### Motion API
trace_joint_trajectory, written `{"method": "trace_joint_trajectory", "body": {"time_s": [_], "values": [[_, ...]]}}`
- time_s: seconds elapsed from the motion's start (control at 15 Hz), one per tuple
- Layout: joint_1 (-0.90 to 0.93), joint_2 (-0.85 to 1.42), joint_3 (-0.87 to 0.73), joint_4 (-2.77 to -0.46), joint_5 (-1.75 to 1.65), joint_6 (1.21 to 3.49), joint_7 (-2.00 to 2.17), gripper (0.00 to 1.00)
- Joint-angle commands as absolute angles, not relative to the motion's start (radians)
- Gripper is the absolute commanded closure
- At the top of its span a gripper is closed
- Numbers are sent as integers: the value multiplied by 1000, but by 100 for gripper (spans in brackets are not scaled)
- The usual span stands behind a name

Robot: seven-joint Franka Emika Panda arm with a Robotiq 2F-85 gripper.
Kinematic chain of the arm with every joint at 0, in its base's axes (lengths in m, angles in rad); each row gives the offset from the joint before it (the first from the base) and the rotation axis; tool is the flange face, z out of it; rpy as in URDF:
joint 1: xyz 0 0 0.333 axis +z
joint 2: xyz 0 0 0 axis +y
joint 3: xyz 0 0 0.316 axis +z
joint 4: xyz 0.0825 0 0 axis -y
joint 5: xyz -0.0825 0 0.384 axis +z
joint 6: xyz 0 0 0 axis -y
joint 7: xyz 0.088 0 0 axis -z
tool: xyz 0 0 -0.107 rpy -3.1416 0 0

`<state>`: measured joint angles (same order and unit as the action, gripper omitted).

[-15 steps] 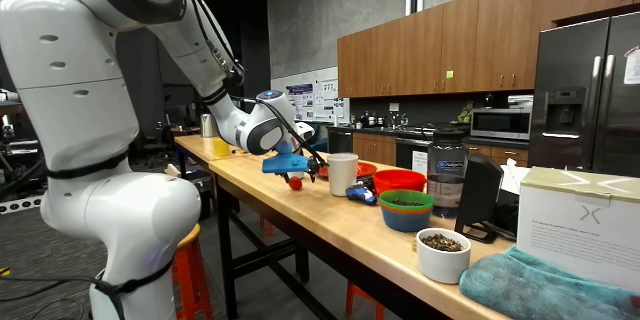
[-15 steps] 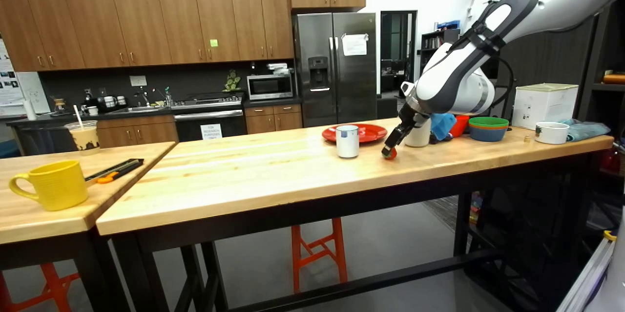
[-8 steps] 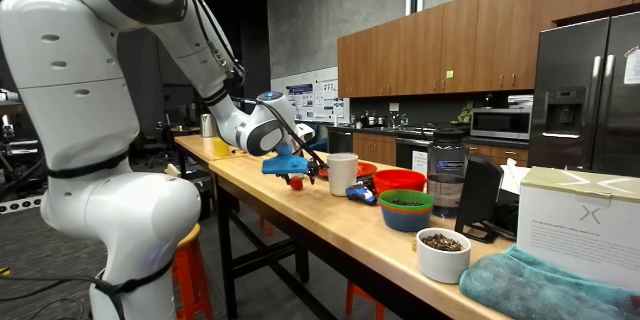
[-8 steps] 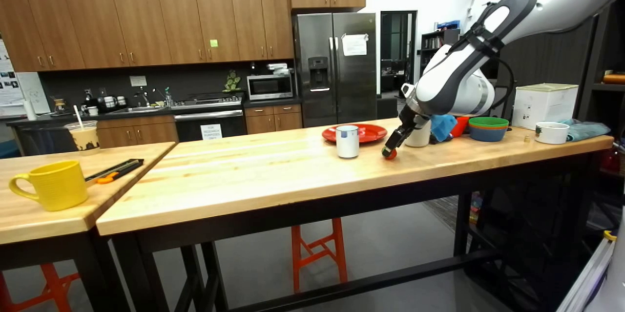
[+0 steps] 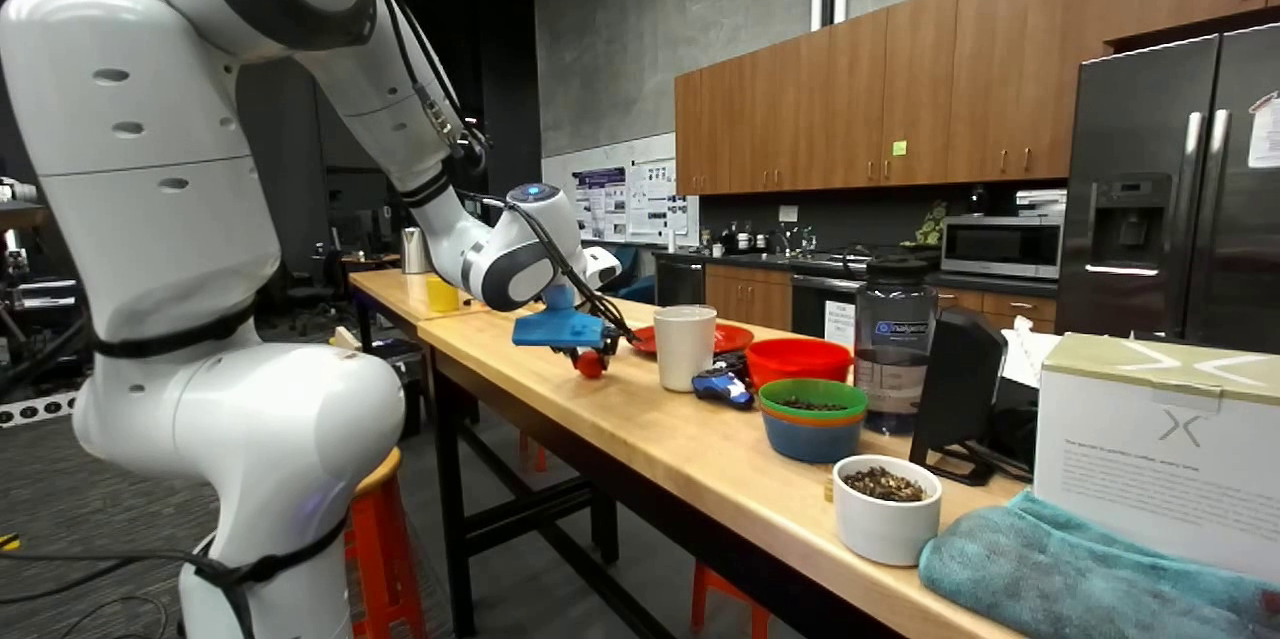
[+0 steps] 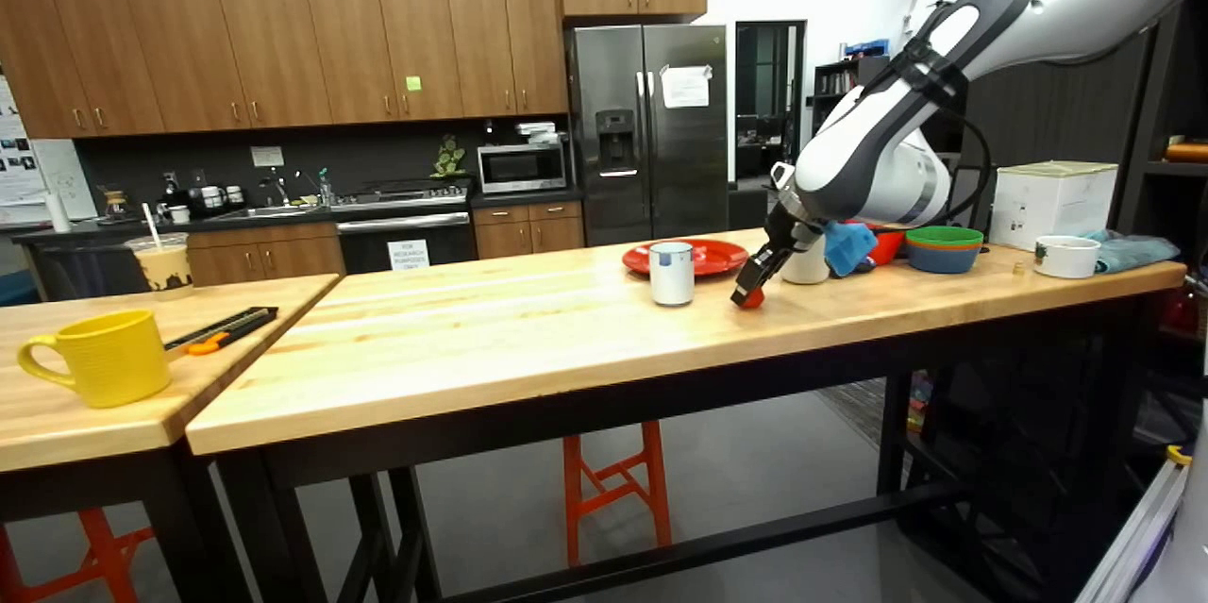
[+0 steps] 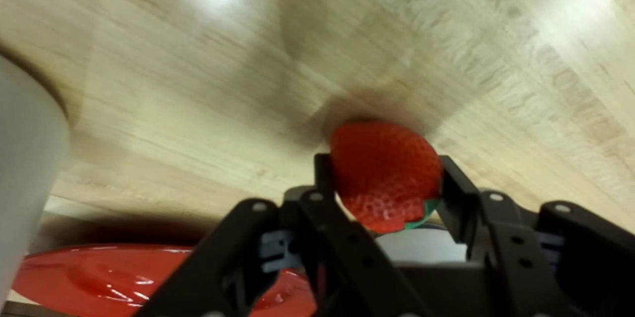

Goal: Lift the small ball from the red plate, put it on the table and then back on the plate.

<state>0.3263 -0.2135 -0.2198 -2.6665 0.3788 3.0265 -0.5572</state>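
Between the black fingers of my gripper (image 7: 384, 175) the small red ball (image 7: 382, 168) is pinched, a finger pressing on each side; a bit of green shows on it in the wrist view. In both exterior views the ball (image 5: 590, 365) is low at the wooden table (image 6: 491, 329); whether it still touches the top I cannot tell. My gripper (image 6: 746, 292) reaches down to it at a slant. The red plate (image 6: 722, 256) lies flat on the table behind the ball and holds no ball. Part of the plate (image 7: 94, 277) shows at the wrist view's lower left.
Close to the gripper stand a white mug with blue patches (image 6: 672, 275) and a taller white cup (image 5: 686, 349). A blue-and-black controller (image 5: 722, 387), a red bowl (image 5: 800, 359), stacked bowls (image 5: 812, 429) and a water bottle (image 5: 892, 349) are grouped farther along the table.
The fingers stood apart around the ball and have closed on it. In the exterior views the hand has shifted slightly left, while the ball has hardly moved.
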Motion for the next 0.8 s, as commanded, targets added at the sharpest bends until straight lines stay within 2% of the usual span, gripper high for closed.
{"method": "trace_joint_trajectory", "body": {"time_s": [0.0,0.73], "values": [[342,-202,-239,-2662,395,3039,-584,74],[288,-78,-242,-2519,302,3080,-595,74]]}}
